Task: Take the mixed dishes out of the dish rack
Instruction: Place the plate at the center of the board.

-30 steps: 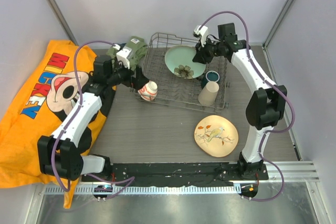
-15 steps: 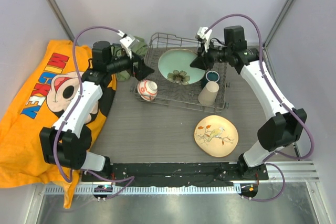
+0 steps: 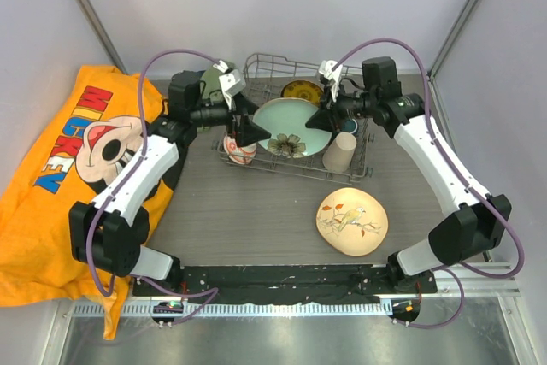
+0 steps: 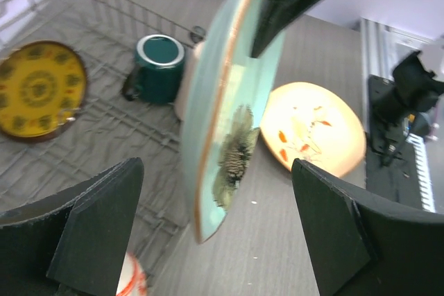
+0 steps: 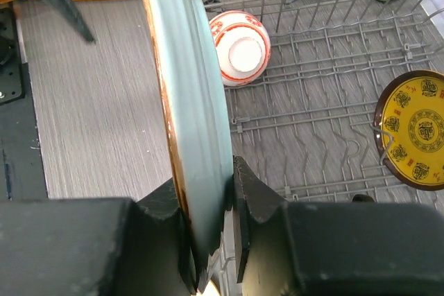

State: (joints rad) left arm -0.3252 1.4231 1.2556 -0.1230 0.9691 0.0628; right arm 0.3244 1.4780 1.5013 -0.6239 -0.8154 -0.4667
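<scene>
My right gripper (image 5: pixel 208 230) is shut on the rim of the pale green plate (image 3: pixel 286 121), holding it on edge above the front of the dish rack (image 3: pixel 363 138). My left gripper (image 3: pixel 254 132) stands open at the plate's left edge; seen from the left wrist, the plate (image 4: pixel 225 109) hangs between and beyond the wide-apart fingers (image 4: pixel 94 230), untouched. A small yellow plate (image 3: pixel 301 90) leans in the rack's back. The teal mug (image 3: pixel 347 125) and beige cup (image 3: pixel 339 153) sit at the rack's right. The red-orange bowl (image 3: pixel 238 150) lies at the front left corner. The bird plate (image 3: pixel 351 220) rests on the table.
An orange printed cloth (image 3: pixel 60 168) covers the table's left side, and a green cloth (image 3: pixel 209 83) is bunched behind the rack's left corner. Bare grey tabletop (image 3: pixel 248 211) lies in front of the rack, beside the bird plate.
The right arm has lifted the green plate forward and left out of the rack, uncovering the yellow plate. The left arm has left the bowl and swung right to the plate's edge.
</scene>
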